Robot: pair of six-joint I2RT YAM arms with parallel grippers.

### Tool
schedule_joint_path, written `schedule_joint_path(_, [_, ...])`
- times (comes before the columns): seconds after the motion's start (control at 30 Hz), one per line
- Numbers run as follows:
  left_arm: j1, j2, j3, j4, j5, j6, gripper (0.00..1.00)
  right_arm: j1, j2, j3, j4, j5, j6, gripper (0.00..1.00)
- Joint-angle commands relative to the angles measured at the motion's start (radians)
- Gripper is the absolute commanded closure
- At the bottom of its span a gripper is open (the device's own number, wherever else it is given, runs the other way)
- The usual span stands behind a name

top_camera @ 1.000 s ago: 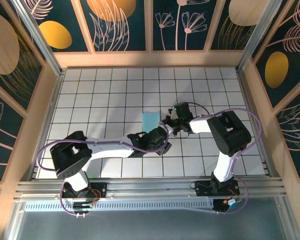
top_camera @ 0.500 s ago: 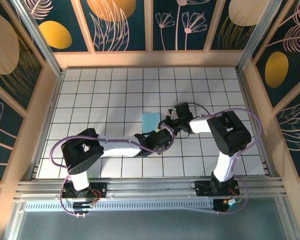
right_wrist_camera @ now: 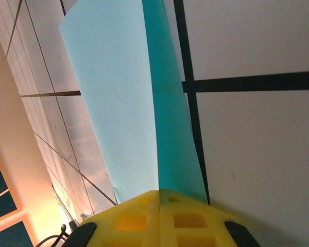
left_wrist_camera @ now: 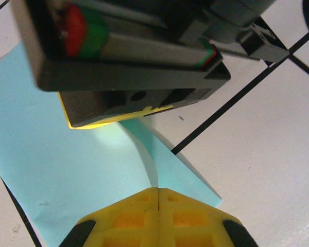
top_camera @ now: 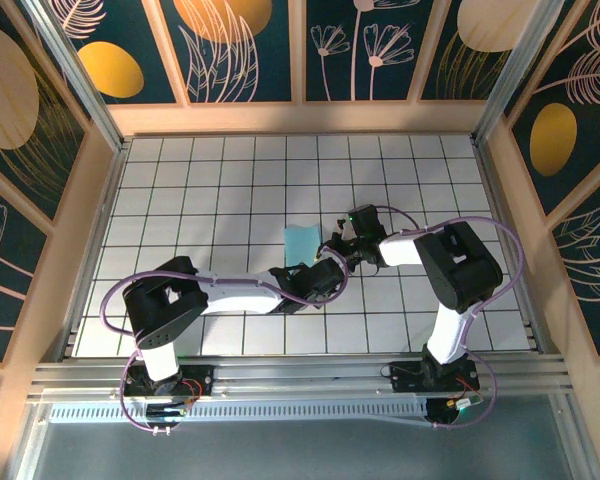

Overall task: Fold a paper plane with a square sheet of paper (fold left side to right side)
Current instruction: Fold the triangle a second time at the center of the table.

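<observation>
Square sheet of paper (top_camera: pixel 301 241) reads light cyan, plain, no print at all. Under it the table (top_camera: pixel 210 180): white tiles, thin black grid lines. From the right wrist, one face of the paper is pale cyan and the strip beside the crease is a deeper teal. Left gripper (left_wrist_camera: pixel 158 198) shows bright yellow tips with orange-toned recesses, and the right gripper (right_wrist_camera: pixel 158 198) has the same yellow. Seen from the left wrist, the right gripper's body is black with a red-and-green patch and a yellow lower edge. Arms (top_camera: pixel 230 290): white links, black joints, purple cables (top_camera: pixel 104 302). Wall panels (top_camera: pixel 380 60): dark navy, orange-gold ovals, cream line-drawn flowers, pale wood frames.
</observation>
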Motion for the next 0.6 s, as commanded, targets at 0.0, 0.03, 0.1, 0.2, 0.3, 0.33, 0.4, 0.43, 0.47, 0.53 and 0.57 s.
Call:
schedule_joint_path(0.0, [-0.002, -0.048, -0.012, 0.002, -0.003, -0.024, 1.0, -0.013, -0.04, 0.033, -0.026, 0.015, -0.027, 0.88])
schedule_joint_path(0.03, [-0.001, -0.055, -0.013, 0.001, 0.001, -0.028, 1.0, -0.015, -0.051, 0.039, -0.027, 0.018, -0.033, 0.86])
schedule_joint_path(0.1, [0.001, -0.065, -0.014, 0.005, 0.019, -0.035, 1.0, -0.025, -0.08, 0.047, -0.035, 0.029, -0.044, 0.8])
schedule_joint_path(0.2, [0.009, -0.075, -0.014, 0.01, 0.069, -0.048, 1.0, -0.051, -0.142, 0.044, -0.056, 0.057, -0.069, 0.71])
schedule_joint_path(0.3, [0.031, -0.085, -0.022, 0.028, 0.135, -0.07, 1.0, -0.083, -0.224, 0.021, -0.096, 0.1, -0.105, 0.63])
schedule_joint_path(0.33, [0.042, -0.085, -0.028, 0.039, 0.166, -0.078, 1.0, -0.096, -0.251, 0.008, -0.118, 0.114, -0.12, 0.62])
schedule_joint_path(0.4, [0.067, -0.1, -0.031, 0.065, 0.217, -0.098, 1.0, -0.119, -0.303, -0.022, -0.158, 0.132, -0.148, 0.62])
schedule_joint_path(0.43, [0.084, -0.12, -0.062, 0.081, 0.253, -0.109, 1.0, -0.131, -0.333, -0.041, -0.179, 0.14, -0.162, 0.62])
schedule_joint_path(0.47, [0.098, -0.129, -0.074, 0.096, 0.281, -0.121, 1.0, -0.141, -0.364, -0.061, -0.199, 0.146, -0.179, 0.62])
schedule_joint_path(0.53, [0.124, -0.143, -0.095, 0.127, 0.332, -0.141, 1.0, -0.154, -0.416, -0.099, -0.229, 0.153, -0.203, 0.63])
schedule_joint_path(0.57, [0.136, -0.148, -0.103, 0.137, 0.355, -0.152, 1.0, -0.155, -0.441, -0.119, -0.244, 0.157, -0.214, 0.66])
